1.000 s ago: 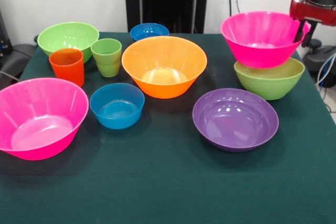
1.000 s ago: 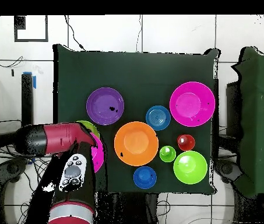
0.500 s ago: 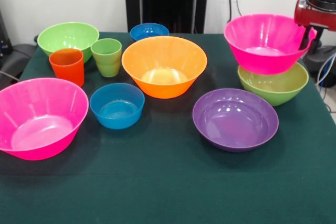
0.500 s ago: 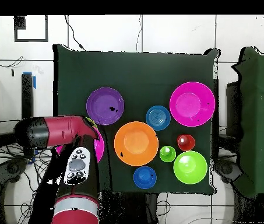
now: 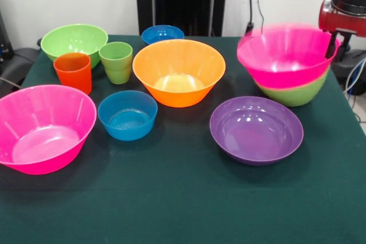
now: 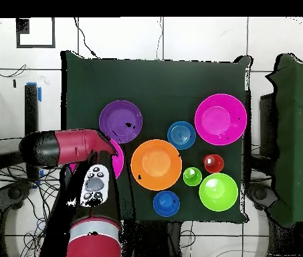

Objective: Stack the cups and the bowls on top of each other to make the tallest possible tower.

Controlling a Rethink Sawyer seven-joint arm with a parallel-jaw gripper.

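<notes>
Stacking: pink bowl (image 5: 284,55) nested inside green bowl (image 5: 297,93), front view's right side.
Claw (image 5: 330,43): at pink bowl's rim; grip cannot be told.
Neighbour: purple bowl (image 5: 256,130) just in front.

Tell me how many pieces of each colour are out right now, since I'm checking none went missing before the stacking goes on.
Pink bowls: 2
Green bowls: 2
Orange bowl: 1
Purple bowl: 1
Blue bowls: 2
Orange-red cup: 1
Light green cup: 1
Total: 10
</notes>
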